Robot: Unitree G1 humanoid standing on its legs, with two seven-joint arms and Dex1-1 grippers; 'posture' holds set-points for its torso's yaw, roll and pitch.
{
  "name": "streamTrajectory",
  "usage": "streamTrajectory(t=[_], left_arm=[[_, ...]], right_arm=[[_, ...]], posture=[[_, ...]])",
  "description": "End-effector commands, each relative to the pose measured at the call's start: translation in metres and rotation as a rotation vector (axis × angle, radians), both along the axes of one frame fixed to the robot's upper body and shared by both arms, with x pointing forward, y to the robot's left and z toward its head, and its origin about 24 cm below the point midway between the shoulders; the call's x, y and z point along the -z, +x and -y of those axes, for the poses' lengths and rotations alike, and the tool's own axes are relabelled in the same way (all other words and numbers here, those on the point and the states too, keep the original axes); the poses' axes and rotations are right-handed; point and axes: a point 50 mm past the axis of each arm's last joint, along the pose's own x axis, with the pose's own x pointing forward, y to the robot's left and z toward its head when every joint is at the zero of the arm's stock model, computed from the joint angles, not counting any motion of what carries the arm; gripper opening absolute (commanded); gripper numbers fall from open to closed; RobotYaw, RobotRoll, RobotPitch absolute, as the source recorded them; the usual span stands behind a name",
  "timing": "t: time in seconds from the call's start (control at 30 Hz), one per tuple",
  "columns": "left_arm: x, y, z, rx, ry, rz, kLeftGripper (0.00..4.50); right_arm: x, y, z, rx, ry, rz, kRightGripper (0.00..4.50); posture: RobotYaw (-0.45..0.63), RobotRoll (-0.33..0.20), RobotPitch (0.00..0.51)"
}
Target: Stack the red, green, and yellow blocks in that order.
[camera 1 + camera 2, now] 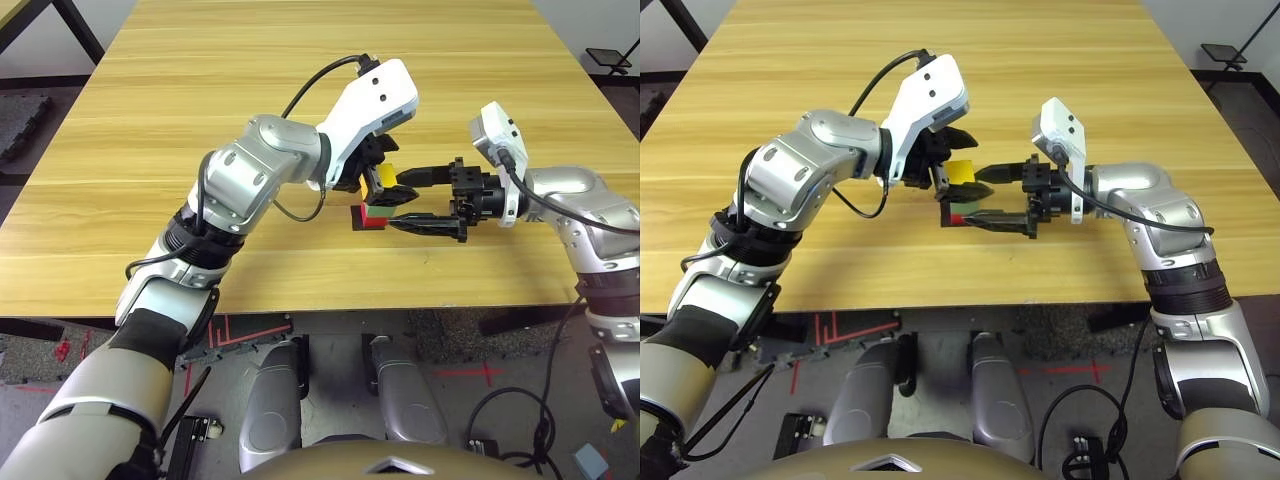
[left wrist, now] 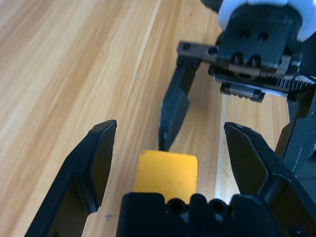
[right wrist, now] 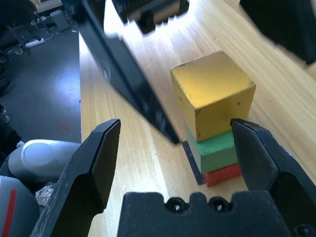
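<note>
On the wooden surface [image 1: 200, 120], the left claw [image 2: 168, 163] and right claw [image 3: 175, 163] both stood spread, flanking the stack: yellow block [image 3: 212, 94] atop green block [image 3: 215, 150] atop red block [image 3: 224, 174].

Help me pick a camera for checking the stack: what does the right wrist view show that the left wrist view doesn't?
Right wrist view alone: the green block and red block under the yellow one, the full stack sideways on a flat black patch.
Left wrist view alone: the yellow block's top face from above, between the left gripper fingers, which stand apart from it.
Both: the yellow block, the wooden table, and the other arm's fingers nearby.
</note>
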Motion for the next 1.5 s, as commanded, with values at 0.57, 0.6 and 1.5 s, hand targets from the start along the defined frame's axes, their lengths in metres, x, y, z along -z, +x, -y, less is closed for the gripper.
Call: streamTrajectory(t=[0.57,0.6,1.5], left_arm=[[-0.002,0.046,-0.110,-0.396,0.064,0.016,4.44],[-0.001,0.050,-0.120,-0.453,0.059,0.023,4.44],[0.048,0.045,-0.186,-1.140,-0.256,0.210,4.44]], right_arm=[[-0.023,-0.005,0.052,0.135,-0.080,0.045,4.50],[-0.024,-0.004,0.057,0.163,-0.077,0.052,4.50],[-0.029,0.045,0.136,1.221,0.339,0.373,4.50]], posture=[[0.19,0.036,0.146],[0.19,0.036,0.146],[0.19,0.053,0.184]])
